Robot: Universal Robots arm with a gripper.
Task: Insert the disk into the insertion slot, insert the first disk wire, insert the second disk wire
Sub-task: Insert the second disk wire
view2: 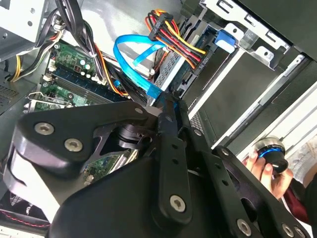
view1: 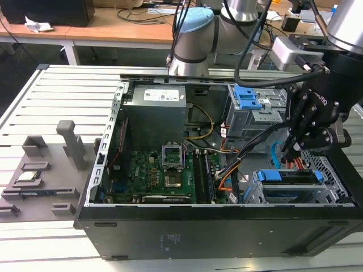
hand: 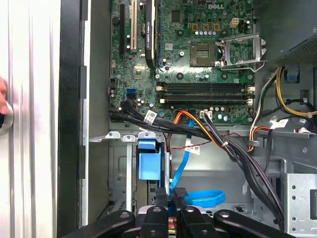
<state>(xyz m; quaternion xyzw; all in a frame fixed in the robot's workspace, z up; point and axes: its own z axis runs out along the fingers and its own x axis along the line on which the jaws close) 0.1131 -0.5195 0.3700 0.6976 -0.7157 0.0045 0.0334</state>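
An open computer case [view1: 198, 238] lies on a slatted table [view1: 57, 85]. Going from the exterior view's left, we pass grey fixtures [view1: 68, 147] on the table, then the motherboard [view1: 164, 170], then, at the exterior view's right and near side, the drive cage [view1: 333, 170]. The disk [view1: 286, 177] already sits in it, blue frame showing. In the second wrist view the red and orange wires [view2: 173, 34] reach the disk's back edge, their dark plug seemingly seated. The claw [hand: 171, 193] hangs just above that edge, fingers [view2: 166, 139] pressed together; we judge they pinch the plug end of the blue cable [hand: 205, 198]. So the last wire is the step in hand, not yet home. Seating it calls for a straight, square push into a small socket just beside the other plug. Room is tight: black wire bundles [hand: 237, 153] crowd one side, the cage wall the other, and a taller grey cage [view1: 255, 113] stands just beyond. A person's hand [view2: 262, 166] rests outside the case.
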